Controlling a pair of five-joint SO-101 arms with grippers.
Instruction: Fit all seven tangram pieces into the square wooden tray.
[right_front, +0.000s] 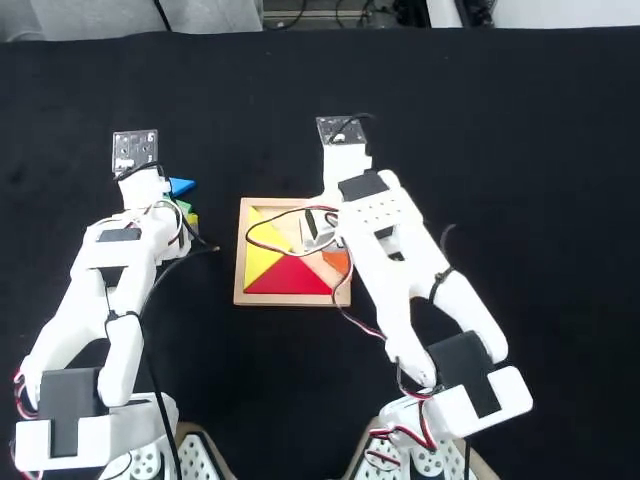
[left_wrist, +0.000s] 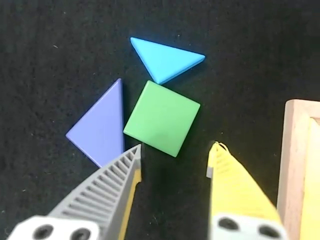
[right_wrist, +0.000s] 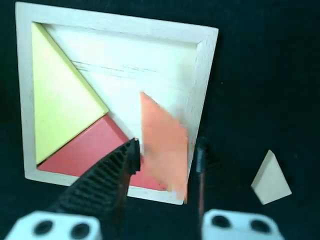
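Observation:
The square wooden tray (right_front: 240, 290) lies mid-table and holds a large yellow triangle (right_wrist: 60, 107) and a large red triangle (right_wrist: 87, 150). My right gripper (right_wrist: 165, 150) hangs over the tray's corner, part open, with the orange parallelogram (right_wrist: 165, 140) between its fingers. A small pale wooden triangle (right_wrist: 270, 180) lies on the cloth just outside the tray. My left gripper (left_wrist: 175, 155) stands open just short of the green square (left_wrist: 162, 117). A light-blue triangle (left_wrist: 167, 60) and a purple triangle (left_wrist: 102, 130) touch that square.
The tray's wooden rim (left_wrist: 295, 165) lies close beside my left gripper. Black cloth covers the table (right_front: 520, 150). The right arm (right_front: 400, 260) reaches over the tray's right side and hides part of it. Two small metal plates (right_front: 135, 150) are mounted on the ends of my arms.

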